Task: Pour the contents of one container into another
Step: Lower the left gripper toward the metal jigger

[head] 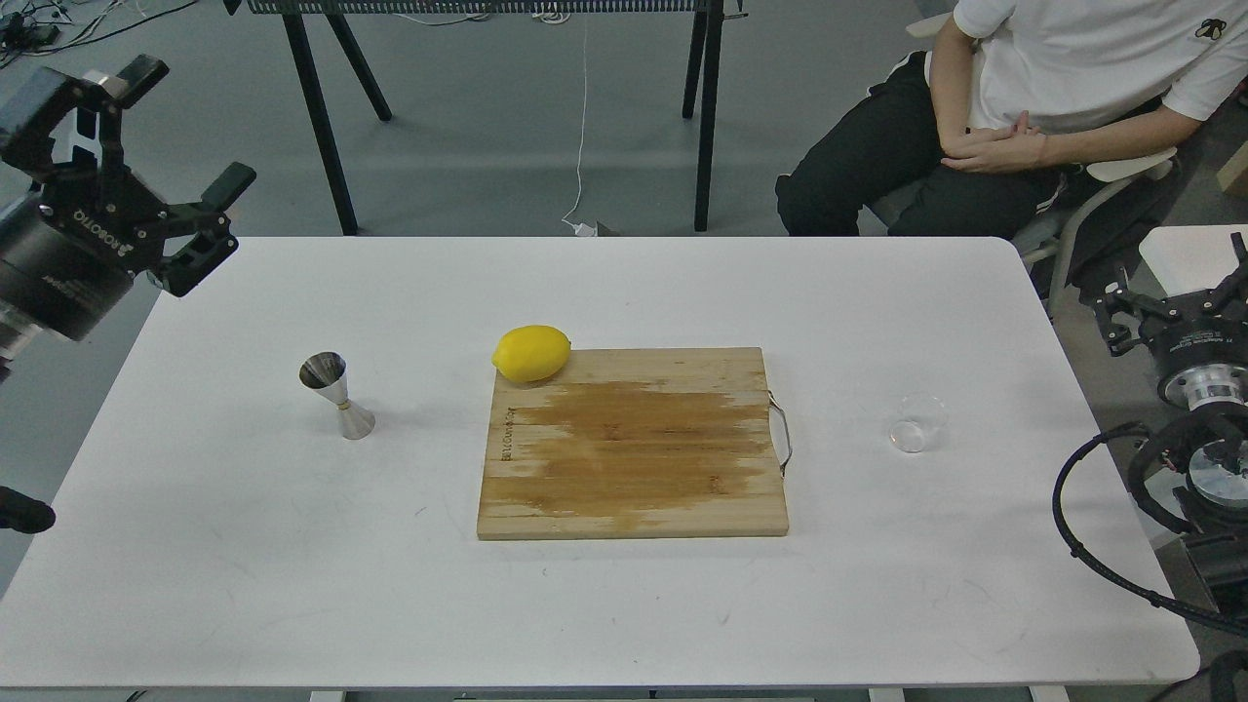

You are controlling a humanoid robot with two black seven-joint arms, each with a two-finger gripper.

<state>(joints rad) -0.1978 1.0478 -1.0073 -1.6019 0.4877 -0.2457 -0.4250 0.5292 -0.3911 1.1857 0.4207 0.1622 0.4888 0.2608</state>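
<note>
The clear glass cup (918, 422) stands upright on the right side of the white table (624, 614), and I cannot tell what it holds. The shiny steel jigger (336, 395) stands upright on the left side. My left gripper (185, 125) hovers open and empty over the table's far left corner, well behind and left of the jigger. My right gripper (1170, 283) is off the table's right edge, behind and right of the cup, with its dark fingers spread open and nothing between them.
A wooden cutting board (634, 444) with a metal handle lies mid-table, and a lemon (531, 353) rests at its far left corner. A seated person (1024, 97) is behind the far right corner. Black table legs (322, 117) stand behind.
</note>
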